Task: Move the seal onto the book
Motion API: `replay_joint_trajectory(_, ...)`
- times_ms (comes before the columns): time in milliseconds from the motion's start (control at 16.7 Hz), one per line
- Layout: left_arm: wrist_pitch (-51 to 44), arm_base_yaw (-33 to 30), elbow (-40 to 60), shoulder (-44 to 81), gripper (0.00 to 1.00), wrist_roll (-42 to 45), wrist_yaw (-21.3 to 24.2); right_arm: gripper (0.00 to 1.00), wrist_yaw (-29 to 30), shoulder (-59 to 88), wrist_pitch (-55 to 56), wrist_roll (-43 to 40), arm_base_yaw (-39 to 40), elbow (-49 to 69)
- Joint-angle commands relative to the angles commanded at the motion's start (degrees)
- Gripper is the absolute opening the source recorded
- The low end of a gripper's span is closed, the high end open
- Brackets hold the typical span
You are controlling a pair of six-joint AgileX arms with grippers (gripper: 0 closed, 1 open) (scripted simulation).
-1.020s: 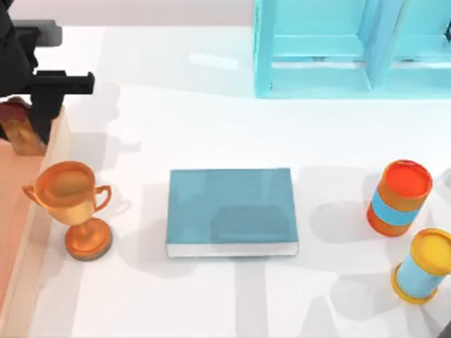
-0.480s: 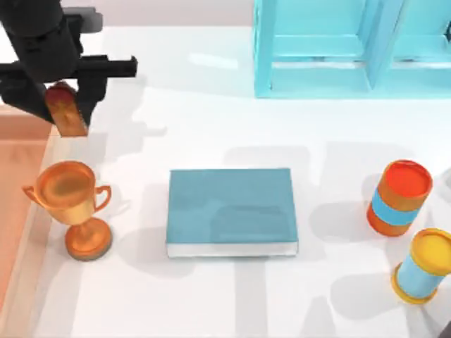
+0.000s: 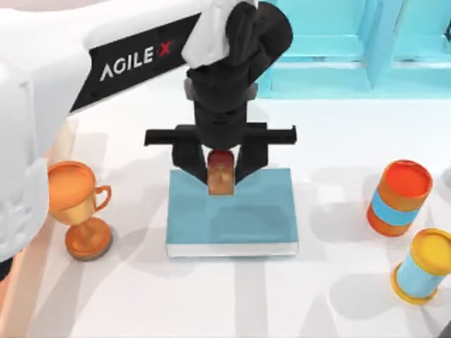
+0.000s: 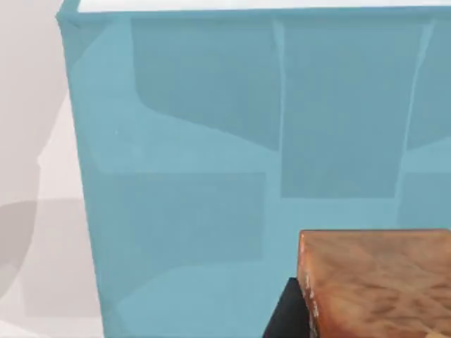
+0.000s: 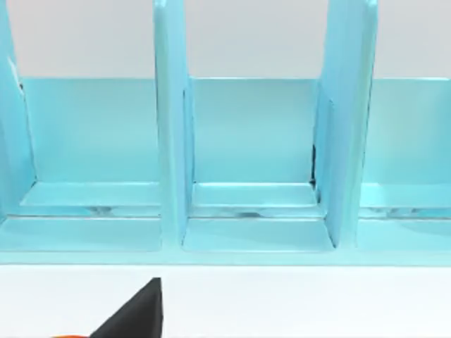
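Seals: one, the seal (image 3: 220, 174), dark red top over a tan-orange body, upright, over the far edge of the book
Books: one, the book (image 3: 232, 215), teal cover, white page edges on its near side, flat at the middle of the tabletop (image 3: 331, 141)
Trophies: one, the orange-gold trophy cup (image 3: 74, 208), left of the book and apart from it
Cylinders: two at the right of the tabletop; the orange cylinder with a blue band (image 3: 399, 198) farther, the blue cylinder with yellow ends (image 3: 423, 266) nearer and cut by the right edge
Shelves: one, the light turquoise shelf unit (image 3: 352, 46) at the far right, its open compartments also seen from the right wrist view (image 5: 254, 169)
Left end effector: left end effector (image 3: 220, 167) closed on the seal, one dark finger on each side of it, hanging over the far strip of the book
Seal to end effector: clamped between the fingers, its lower body showing below them; from the left wrist view the seal (image 4: 377, 282) sits against the teal cover (image 4: 211, 176)
Hard to tell: whether the seal's base touches the cover or hangs just above it
Hidden: the left arm covers the far left of the tabletop and part of the trophy cup's left side
Right end effector: a dark tip (image 5: 137, 313) at the edge of the right wrist view, facing the shelf unit; whether open or closed, cannot tell
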Motion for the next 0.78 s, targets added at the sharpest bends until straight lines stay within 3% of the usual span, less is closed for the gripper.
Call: replay_joint_trajectory(780, -0.3, -1.7, 1.0, 0.4, 0.00, -1.7, -0.1, 1.00, 0.0, 0.0, 0.0, 0.0, 0.0, 0.0)
